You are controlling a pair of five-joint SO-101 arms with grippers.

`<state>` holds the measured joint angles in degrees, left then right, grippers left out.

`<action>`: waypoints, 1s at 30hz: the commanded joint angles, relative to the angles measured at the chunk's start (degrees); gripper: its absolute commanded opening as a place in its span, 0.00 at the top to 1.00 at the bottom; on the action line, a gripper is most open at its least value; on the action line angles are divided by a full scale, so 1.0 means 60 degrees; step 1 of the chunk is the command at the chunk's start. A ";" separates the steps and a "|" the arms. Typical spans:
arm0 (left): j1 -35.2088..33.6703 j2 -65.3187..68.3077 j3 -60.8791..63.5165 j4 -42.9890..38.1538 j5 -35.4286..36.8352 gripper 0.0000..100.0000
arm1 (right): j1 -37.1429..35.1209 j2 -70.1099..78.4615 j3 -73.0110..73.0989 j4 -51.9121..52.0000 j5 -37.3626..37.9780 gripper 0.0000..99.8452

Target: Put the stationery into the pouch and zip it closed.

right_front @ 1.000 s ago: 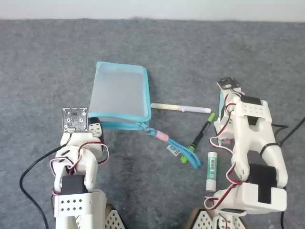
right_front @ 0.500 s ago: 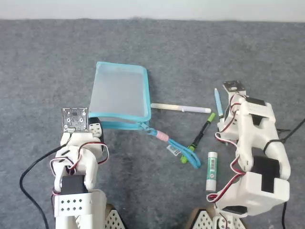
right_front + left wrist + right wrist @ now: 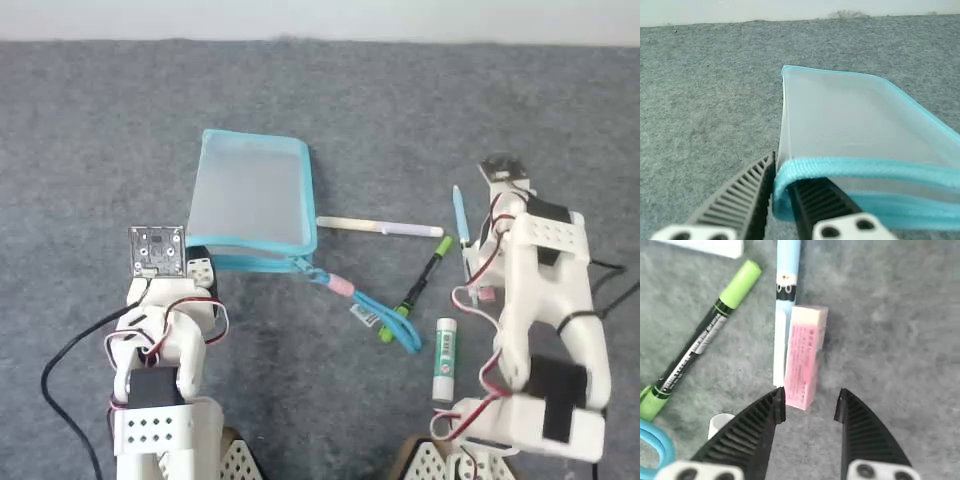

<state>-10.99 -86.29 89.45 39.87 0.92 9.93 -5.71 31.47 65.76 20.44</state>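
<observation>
Seemingly right jaws drew back, uncovering blue pen [image 3: 458, 213].

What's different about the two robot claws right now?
The left gripper is pinched on the pouch, at its blue edge; the right gripper holds nothing. The left one's jaws are closed on that edge; the right one's stand open at the end of the pink eraser, which lies beside a light blue pen. Both are black and ridged inside.

table [image 3: 450, 110], grey | pouch [image 3: 250, 200] | white pen [image 3: 380, 227] | marker [image 3: 425, 275] | blue pen [image 3: 459, 215] | eraser [image 3: 805, 357] | glue stick [image 3: 444, 358]
</observation>
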 commanded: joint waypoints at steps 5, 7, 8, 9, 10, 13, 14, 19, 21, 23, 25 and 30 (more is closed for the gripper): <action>0.0059 0.0015 -0.0154 -0.0293 0.0103 0.99 | -0.0022 -0.0505 -0.0337 0.0037 0.0249 0.83; 0.0059 0.0015 -0.0154 -0.0293 0.0103 0.99 | -0.0022 -0.0066 -0.0381 -0.0125 0.0249 0.83; 0.0059 0.0015 -0.0154 -0.0293 0.0103 0.99 | -0.0037 0.0168 -0.0396 -0.0286 0.0234 0.83; 0.0059 0.0015 -0.0154 -0.0293 0.0103 0.99 | -0.0037 0.0403 -0.0396 -0.0491 0.0234 0.83; 0.0059 0.0015 -0.0154 -0.0293 0.0103 0.99 | -0.0037 0.0637 -0.0396 -0.0652 0.0234 0.83; 0.0059 0.0015 -0.0154 -0.0293 0.0103 0.99 | -0.0125 0.1326 -0.0410 -0.0960 0.0249 0.83; 0.0059 0.0015 -0.0154 -0.0293 0.0103 0.99 | -0.0183 0.1531 -0.0410 -0.1004 0.0249 0.83; 0.0059 0.0015 -0.0154 -0.0293 0.0103 0.99 | -0.0183 0.2029 -0.0410 -0.1282 0.0220 0.83; 0.0059 0.0015 -0.0154 -0.0293 0.0103 0.99 | -0.0022 0.2073 -0.0410 -0.1326 0.0190 0.83; 0.0059 0.0015 -0.0154 -0.0293 0.0103 0.99 | 0.0154 0.2088 -0.0396 -0.1311 0.0176 0.84; 0.0059 0.0015 -0.0154 -0.0293 0.0103 0.99 | 0.0344 0.2103 -0.0352 -0.1253 0.0176 0.89; 0.0059 0.0015 -0.0154 -0.0293 0.0103 0.99 | 0.0564 0.2117 -0.0322 -0.0725 0.0176 0.99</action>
<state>-10.99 -86.29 89.45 39.87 0.92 12.66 6.33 30.77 59.25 21.32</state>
